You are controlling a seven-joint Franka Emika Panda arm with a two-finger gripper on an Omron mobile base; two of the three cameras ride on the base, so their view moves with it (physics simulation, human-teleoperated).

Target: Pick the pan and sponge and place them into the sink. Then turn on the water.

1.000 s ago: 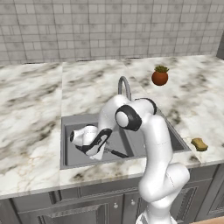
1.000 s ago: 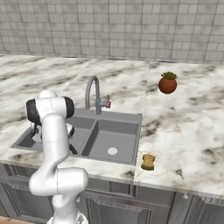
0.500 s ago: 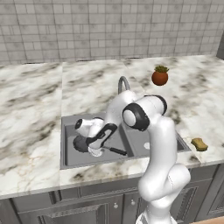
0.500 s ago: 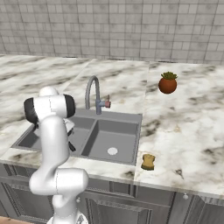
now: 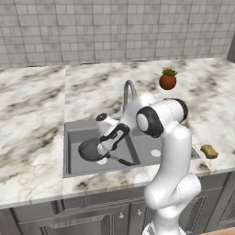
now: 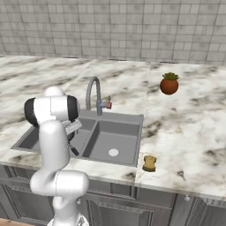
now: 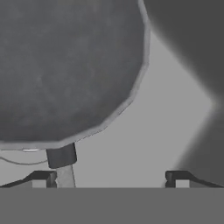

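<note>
Sponge on marble surface, just beside sink right rim. Potted plant farther back. White arm blocks left basin.

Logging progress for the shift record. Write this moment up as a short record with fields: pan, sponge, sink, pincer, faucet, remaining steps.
pan: pan lies in the left basin of the sink, its handle pointing toward the front rim
sponge: sponge sits on the counter by the sink's front right corner, not in a basin
pincer: pincer open, just above the pan's handle, holding nothing
faucet: faucet behind the divider; no water visible
other: potted plant on the counter behind
remaining steps: sponge into sink, then water on
</note>
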